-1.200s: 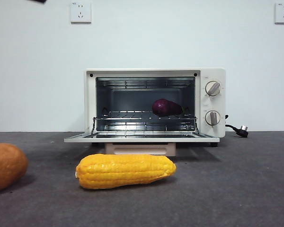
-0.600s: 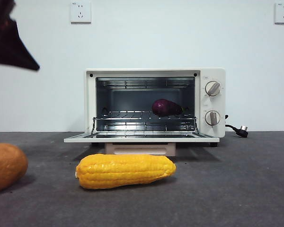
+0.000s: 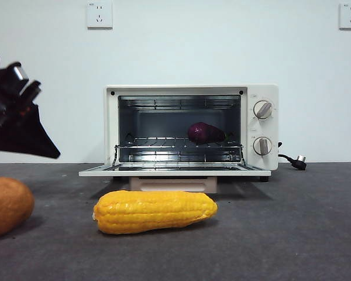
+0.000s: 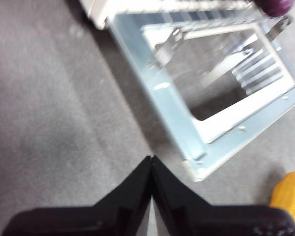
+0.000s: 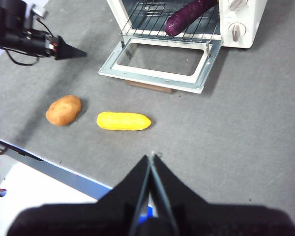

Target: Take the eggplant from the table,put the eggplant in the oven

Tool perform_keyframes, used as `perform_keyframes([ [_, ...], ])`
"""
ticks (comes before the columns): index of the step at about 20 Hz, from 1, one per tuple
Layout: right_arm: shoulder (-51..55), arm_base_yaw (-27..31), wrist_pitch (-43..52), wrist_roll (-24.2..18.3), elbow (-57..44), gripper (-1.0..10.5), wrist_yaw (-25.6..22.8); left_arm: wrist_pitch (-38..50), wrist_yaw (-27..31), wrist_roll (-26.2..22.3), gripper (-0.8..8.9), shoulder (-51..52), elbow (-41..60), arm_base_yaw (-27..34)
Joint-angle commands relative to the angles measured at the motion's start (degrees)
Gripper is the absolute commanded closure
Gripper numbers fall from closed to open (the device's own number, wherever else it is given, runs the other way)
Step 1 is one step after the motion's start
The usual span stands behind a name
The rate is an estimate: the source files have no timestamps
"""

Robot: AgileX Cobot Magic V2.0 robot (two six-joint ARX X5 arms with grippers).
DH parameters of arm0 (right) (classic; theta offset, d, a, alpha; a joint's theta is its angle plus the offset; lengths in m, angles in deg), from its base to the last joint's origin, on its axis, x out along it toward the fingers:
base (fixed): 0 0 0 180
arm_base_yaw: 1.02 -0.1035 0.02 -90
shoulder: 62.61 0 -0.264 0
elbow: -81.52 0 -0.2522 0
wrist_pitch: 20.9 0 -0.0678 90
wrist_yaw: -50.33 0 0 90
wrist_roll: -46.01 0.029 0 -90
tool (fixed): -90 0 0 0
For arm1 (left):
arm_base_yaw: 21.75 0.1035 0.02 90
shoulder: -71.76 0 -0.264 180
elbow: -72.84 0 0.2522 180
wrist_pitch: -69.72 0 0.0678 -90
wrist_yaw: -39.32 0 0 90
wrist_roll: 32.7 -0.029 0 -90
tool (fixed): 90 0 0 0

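Front view: no legible writing; one eggplant [image 3: 206,133] inside one oven [image 3: 192,130], left gripper [image 4: 152,158] closed, empty.

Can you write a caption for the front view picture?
Eggplant on the open oven rack, corn in front, left gripper shut at the side.

table [image 3: 292,234] | on it: oven [image 3: 263,93], corn [image 3: 155,211], orange-brown vegetable [image 3: 7,205]
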Motion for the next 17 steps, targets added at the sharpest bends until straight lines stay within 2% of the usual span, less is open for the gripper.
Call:
perform_keyframes([
  [1, 0.2, -0.1, -1.4, 1.2, 0.0, 9.6, -0.1, 1.7, -0.4, 0.0, 8.19, -2.6, 0.3, -1.2],
  [9, 0.2, -0.1, -1.4, 2.3, 0.0, 9.6, -0.1, 5.8, 0.2, 0.2, 8.19, -7.0, 0.3, -4.5],
  [11, 0.2, -0.1, -1.4, 2.5, 0.0, 9.6, -0.1, 6.6, 1.4, 0.2, 8.2, -7.1, 0.3, -4.8],
  [17, 0.2, -0.1, -1.4, 2.7, 0.0, 9.6, 0.0, 7.0, 0.4, 0.2, 8.2, -9.7, 0.3, -4.8],
])
